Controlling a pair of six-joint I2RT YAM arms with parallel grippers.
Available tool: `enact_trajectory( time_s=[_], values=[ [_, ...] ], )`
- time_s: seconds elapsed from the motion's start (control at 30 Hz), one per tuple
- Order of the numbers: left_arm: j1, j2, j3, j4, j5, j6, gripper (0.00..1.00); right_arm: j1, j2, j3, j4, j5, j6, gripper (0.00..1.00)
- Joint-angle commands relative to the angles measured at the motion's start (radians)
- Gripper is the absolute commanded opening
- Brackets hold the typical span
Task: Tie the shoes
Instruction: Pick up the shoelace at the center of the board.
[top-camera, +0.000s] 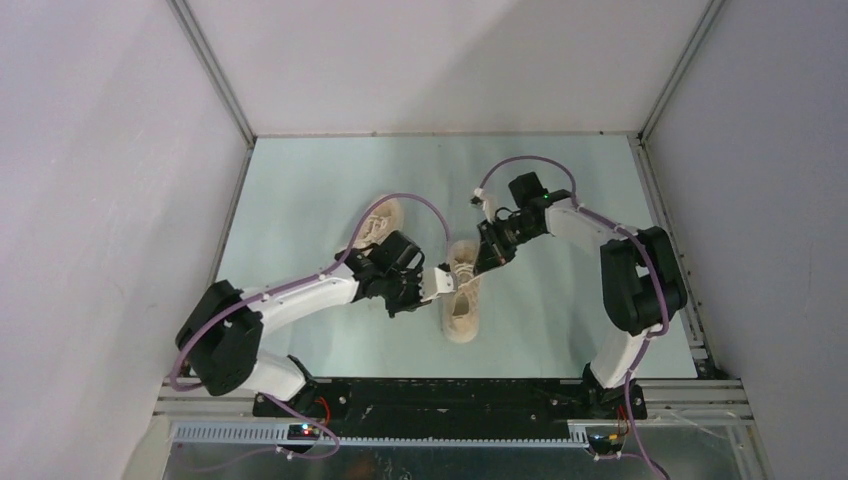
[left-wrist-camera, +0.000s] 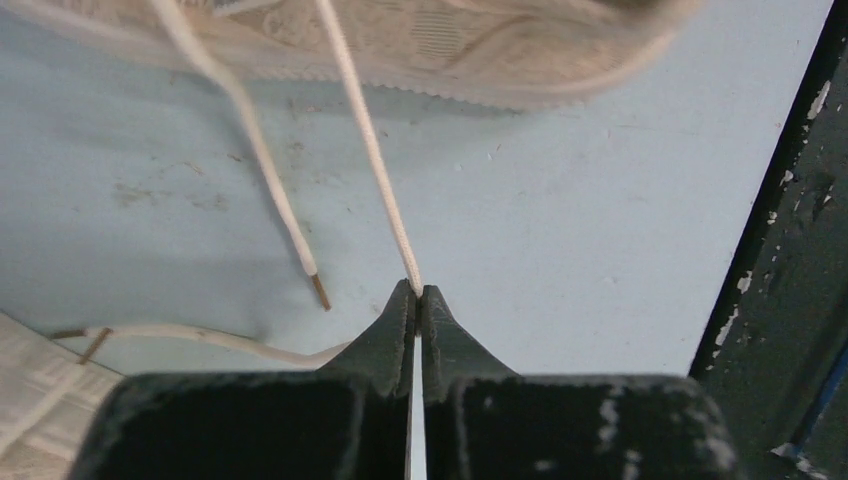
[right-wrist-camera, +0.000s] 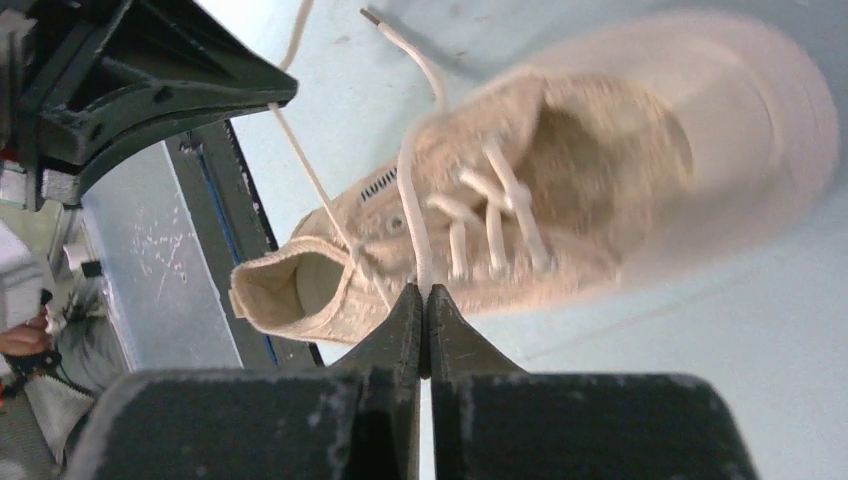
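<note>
Two shoes are lying there, but is either showing whole?
— Neither. The left arm (top-camera: 300, 295) is covering the six-o'clock end of the far shoe (top-camera: 385, 215). The left wrist view is cutting the near shoe (top-camera: 463, 310) off at its top edge, and the right wrist view is blurring its toe.
— What is lying under them?
— A pale blue-green table (top-camera: 540, 340), scuffed, with white walls (top-camera: 100, 200) standing round it. The far shoe is sitting at ten o'clock from the near one.
— And the grippers?
— Both are clenched. The left gripper (left-wrist-camera: 418, 295), at nine o'clock of the near shoe, is pinching a first lace (left-wrist-camera: 370, 150). The right gripper (right-wrist-camera: 424, 298), at one o'clock, is pinching a second lace (right-wrist-camera: 412, 220).
</note>
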Motion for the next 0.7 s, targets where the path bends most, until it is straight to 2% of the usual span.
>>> enact_trajectory(
  time_s=[0.0, 0.17, 0.43, 0.5, 0.67],
  values=[
    [0.006, -0.085, -0.047, -0.046, -0.064, 0.088, 0.00, -0.089, -0.058, 0.016, -0.055, 0.097, 0.000, 0.00],
    [0.003, -0.088, -0.070, -0.054, -0.042, 0.095, 0.00, -0.108, -0.030, 0.004, -0.053, 0.105, 0.014, 0.00],
    [-0.023, 0.020, 0.091, -0.068, 0.041, 0.058, 0.00, -0.136, -0.088, 0.007, -0.012, 0.139, 0.110, 0.04],
    [-0.035, 0.066, 0.136, -0.068, 0.051, 0.038, 0.00, -0.178, -0.112, 0.006, 0.002, 0.180, 0.154, 0.07],
    [-0.056, 0.153, 0.200, -0.083, 0.071, 0.019, 0.00, -0.306, -0.115, -0.003, 0.014, 0.338, 0.246, 0.27]
  ],
)
